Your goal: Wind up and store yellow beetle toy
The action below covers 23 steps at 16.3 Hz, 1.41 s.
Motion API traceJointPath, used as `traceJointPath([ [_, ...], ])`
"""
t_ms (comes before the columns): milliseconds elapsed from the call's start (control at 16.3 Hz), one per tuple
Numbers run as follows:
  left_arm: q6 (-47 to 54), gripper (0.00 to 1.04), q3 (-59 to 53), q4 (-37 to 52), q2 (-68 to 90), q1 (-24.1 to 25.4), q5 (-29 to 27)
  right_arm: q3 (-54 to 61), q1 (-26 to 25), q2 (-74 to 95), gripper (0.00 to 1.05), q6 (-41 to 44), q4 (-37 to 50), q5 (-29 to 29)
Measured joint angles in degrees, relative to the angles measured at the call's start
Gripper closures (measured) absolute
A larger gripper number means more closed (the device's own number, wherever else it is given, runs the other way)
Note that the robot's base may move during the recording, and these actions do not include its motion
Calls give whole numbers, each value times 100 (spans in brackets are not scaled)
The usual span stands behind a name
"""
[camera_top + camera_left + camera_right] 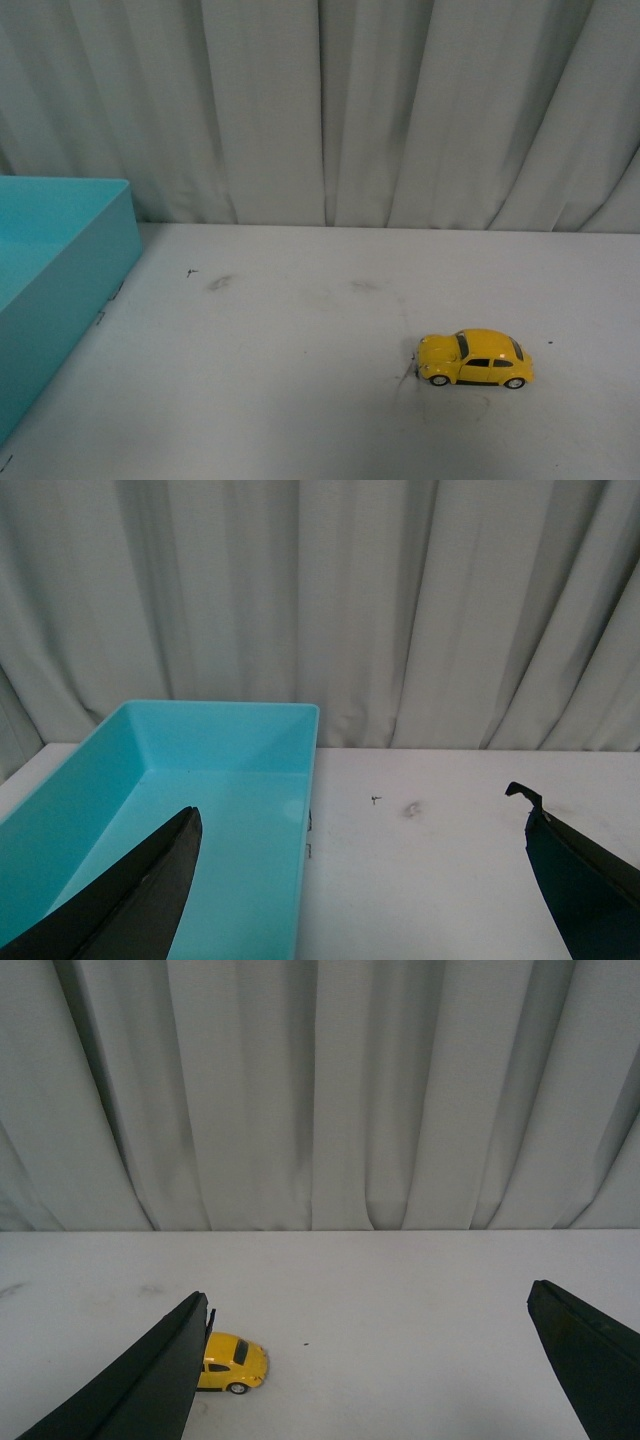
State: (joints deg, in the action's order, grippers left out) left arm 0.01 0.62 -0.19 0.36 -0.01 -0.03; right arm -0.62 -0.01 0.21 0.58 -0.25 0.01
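Observation:
The yellow beetle toy (474, 358) stands on its wheels on the white table, right of centre in the front view, side-on with its rounded hood pointing left. In the right wrist view the yellow beetle toy (232, 1362) is partly hidden behind one dark finger (150, 1385). My right gripper (365, 1305) is open and holds nothing, hanging short of the toy. My left gripper (360, 815) is open too and empty, one finger (130, 900) over the turquoise box (215, 780). Neither arm shows in the front view.
The turquoise box (60, 290) sits at the table's left edge, open at the top with nothing showing inside. Grey-white curtains (320, 110) close off the back of the table. Faint scuff marks (220, 283) dot the tabletop.

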Motion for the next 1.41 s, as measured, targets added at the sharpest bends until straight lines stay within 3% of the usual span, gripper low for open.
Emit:
traceJointPath([
  [123,0,7,0,0,0,0,0,-46,-33,50,6,-66,-229,-125],
  [184,2,7,0,2,0,0,4,-557,-595,1025,6,-509,-1217,-1060],
  [246,0,7,0,2,0,-4,0,-837,-1290,2306,6,-890,-592,-1714],
  [369,0,7,0,-2,0,-4,0,-1360,-1998,4457,6,-997,1462,-2083],
  [553,0,7,0,-2,0,-4,0,-2745,-1821,7420,6,-929,3733,-1941],
  [615,0,7,0,0,0,-4,0,-3366,-1593,8303,6,-787,4223,-1976],
  [738,0,7,0,-2,0,-4,0,-4411,-1163,9512,6,-315,4570,-2603],
  [922,0,7,0,0,0,-4,0,-5331,-542,10323,6,1373,3287,-4426],
  [1045,0,7,0,0,0,-4,0,-5720,-442,10563,6,2747,1915,-5195],
  [1230,0,7,0,0,0,-4,0,-6275,-459,10985,6,5001,-219,-5471],
  [1414,0,7,0,0,0,-4,0,-6634,-455,11626,6,7497,-2168,-5311],
])
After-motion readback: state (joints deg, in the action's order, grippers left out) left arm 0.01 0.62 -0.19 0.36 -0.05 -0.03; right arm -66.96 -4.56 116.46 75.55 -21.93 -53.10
